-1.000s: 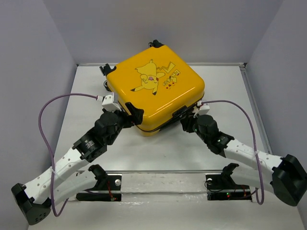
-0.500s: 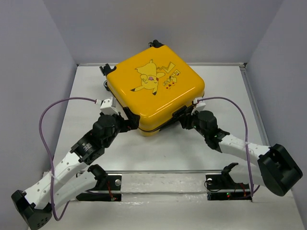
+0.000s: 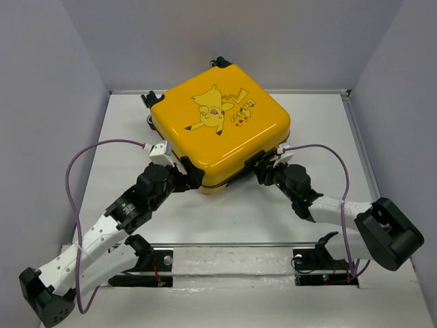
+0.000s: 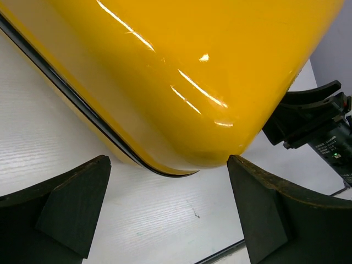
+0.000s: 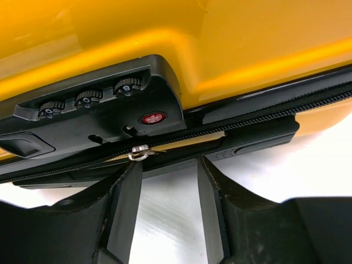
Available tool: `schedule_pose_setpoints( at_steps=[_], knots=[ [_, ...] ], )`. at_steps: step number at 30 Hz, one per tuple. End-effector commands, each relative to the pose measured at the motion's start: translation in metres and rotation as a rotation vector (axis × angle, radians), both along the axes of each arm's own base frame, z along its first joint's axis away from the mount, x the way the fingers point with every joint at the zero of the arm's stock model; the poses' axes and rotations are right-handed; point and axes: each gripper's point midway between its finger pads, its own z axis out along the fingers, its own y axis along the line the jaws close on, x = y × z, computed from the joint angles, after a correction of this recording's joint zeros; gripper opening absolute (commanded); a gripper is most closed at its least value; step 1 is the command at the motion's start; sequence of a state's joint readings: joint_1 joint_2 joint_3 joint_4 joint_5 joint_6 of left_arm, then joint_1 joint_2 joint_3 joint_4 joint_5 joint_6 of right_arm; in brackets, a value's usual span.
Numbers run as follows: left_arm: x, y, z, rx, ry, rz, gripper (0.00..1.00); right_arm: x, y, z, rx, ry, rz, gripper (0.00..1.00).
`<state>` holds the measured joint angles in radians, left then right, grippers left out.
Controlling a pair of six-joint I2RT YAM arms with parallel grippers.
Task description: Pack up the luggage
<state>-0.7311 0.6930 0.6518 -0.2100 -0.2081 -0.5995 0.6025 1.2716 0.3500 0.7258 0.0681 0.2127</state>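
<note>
The luggage (image 3: 218, 130), a glossy yellow hard-shell suitcase with a Pikachu cartoon, lies closed and flat on the white table. My left gripper (image 3: 188, 176) is open at its near-left corner. In the left wrist view the yellow corner (image 4: 181, 71) sits just above the gap between the two fingers (image 4: 168, 192), and neither finger grips it. My right gripper (image 3: 266, 171) is open at the near-right side. In the right wrist view its fingertips (image 5: 168, 170) sit just under the black combination lock (image 5: 99, 115), and the silver zipper pull (image 5: 138, 153) is at the left fingertip.
Grey walls enclose the table on the left, back and right. A rail with two black clamps (image 3: 153, 260) runs along the near edge. Purple cables (image 3: 75, 178) loop from both wrists. Black wheels (image 3: 149, 100) stick out at the suitcase's far-left corner.
My right arm has dropped lower and flatter, bringing its gripper in under the lock. My left gripper has shifted slightly along the near-left corner. The suitcase has barely moved.
</note>
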Motion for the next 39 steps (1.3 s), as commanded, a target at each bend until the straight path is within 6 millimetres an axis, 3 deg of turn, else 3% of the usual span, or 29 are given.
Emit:
schedule_pose_setpoints(
  at_steps=[1, 4, 10, 15, 17, 20, 22, 25, 26, 28, 30, 34, 35, 39],
  knots=[
    [0.006, -0.008, 0.012, -0.053, -0.041, -0.011, 0.99, 0.020, 0.022, 0.088, 0.172, -0.293, 0.051, 0.45],
    [0.006, -0.008, 0.012, -0.070, -0.046, -0.003, 0.99, 0.020, 0.027, 0.112, 0.267, -0.339, 0.059, 0.40],
    [0.006, -0.016, 0.000, -0.085, -0.023, -0.027, 0.99, 0.008, 0.035, 0.136, 0.446, -0.351, 0.116, 0.21],
    [0.011, -0.019, 0.009, -0.099, -0.059, -0.024, 0.99, -0.005, 0.042, 0.144, 0.508, -0.321, 0.184, 0.10],
    [0.014, -0.020, 0.014, -0.101, -0.073, -0.025, 0.99, -0.009, 0.043, 0.137, 0.490, -0.273, 0.195, 0.08],
    [0.016, -0.021, 0.017, -0.098, -0.078, -0.026, 0.99, -0.019, 0.042, 0.121, 0.473, -0.207, 0.209, 0.09],
    [0.017, -0.024, 0.024, -0.114, -0.099, -0.031, 0.99, -0.026, 0.035, 0.097, 0.436, -0.137, 0.191, 0.11],
    [0.017, -0.023, 0.030, -0.117, -0.111, -0.035, 0.99, -0.030, 0.024, 0.091, 0.375, -0.106, 0.150, 0.15],
    [0.016, -0.023, 0.031, -0.120, -0.115, -0.035, 0.99, -0.031, 0.019, 0.069, 0.304, -0.039, 0.123, 0.21],
    [0.016, -0.020, 0.028, -0.114, -0.111, -0.026, 0.99, -0.029, 0.009, 0.058, 0.254, -0.006, 0.071, 0.37],
    [0.016, -0.019, 0.027, -0.110, -0.108, -0.021, 0.99, -0.027, 0.006, 0.049, 0.199, -0.001, 0.064, 0.41],
    [0.016, -0.018, 0.026, -0.107, -0.108, -0.017, 0.99, -0.024, 0.022, 0.045, 0.098, 0.014, 0.161, 0.44],
    [0.014, -0.017, 0.021, -0.092, -0.092, -0.017, 0.99, -0.024, 0.026, 0.036, 0.075, 0.040, 0.180, 0.44],
    [0.013, -0.014, 0.022, -0.089, -0.093, -0.009, 0.99, -0.020, 0.032, 0.038, 0.062, 0.016, 0.207, 0.45]
  ],
)
